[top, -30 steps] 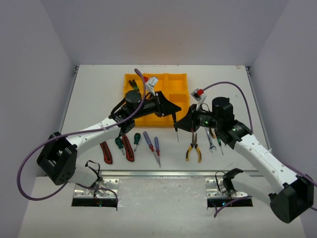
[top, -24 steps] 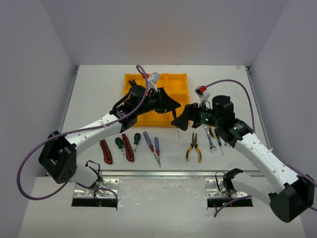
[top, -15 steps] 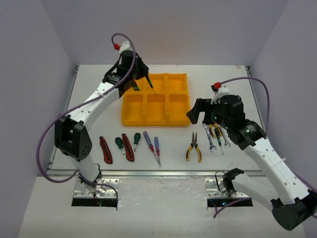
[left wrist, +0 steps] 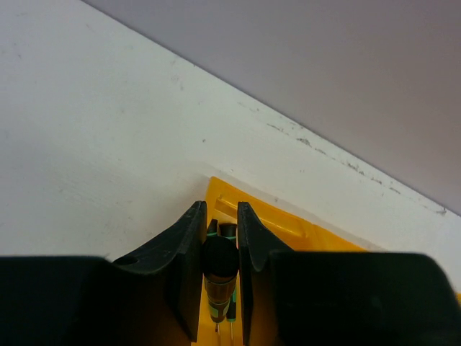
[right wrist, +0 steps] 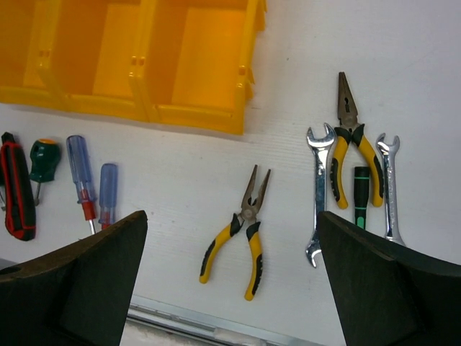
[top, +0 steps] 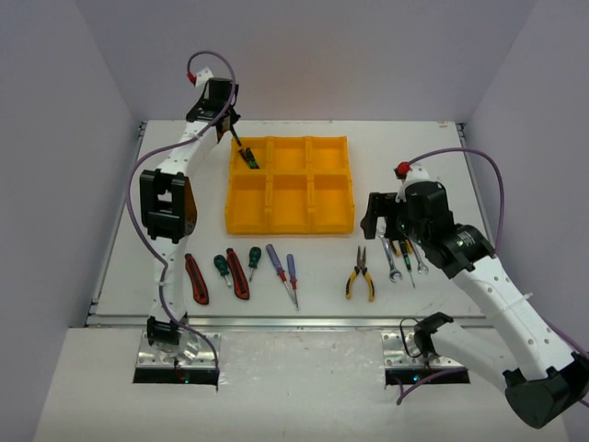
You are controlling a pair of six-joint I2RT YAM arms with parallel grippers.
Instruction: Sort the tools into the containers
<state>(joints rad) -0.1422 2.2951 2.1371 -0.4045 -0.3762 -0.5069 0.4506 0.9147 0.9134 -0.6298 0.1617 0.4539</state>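
A white table (top: 166, 184) sits boxed in by pale walls on three sides, with the yellow tray (top: 291, 227) set toward its far middle. At the far left, the left gripper (top: 232, 138) is closed tightly on a slim dark green driver (left wrist: 220, 263), held tip-down over the tray's far-left compartment. The grip on the handle end looks chosen so that the shaft can drop inside the compartment walls. A second green-banded tool appears to lie in that compartment, so this seems to be the bin for the slim drivers. The arm is stretched long. The tray rim lies just under the fingers, while bare table opens to the left.

Along the near edge lie two red-black utility knives (top: 196, 280), then two green-handled screwdrivers (top: 221, 267) and two purple-handled screwdrivers (top: 274, 261), all roughly parallel and apart enough to pick singly. The yellow-handled pliers (right wrist: 238, 241) lie alone, with room around them.

At the right, two wrenches (right wrist: 318, 194), a second pair of pliers (right wrist: 348, 137) and another dark green driver (right wrist: 361, 196) crowd together, touching or nearly so. The right gripper (top: 375, 219) hovers above them, spread wide and holding nothing, probably waiting to choose.
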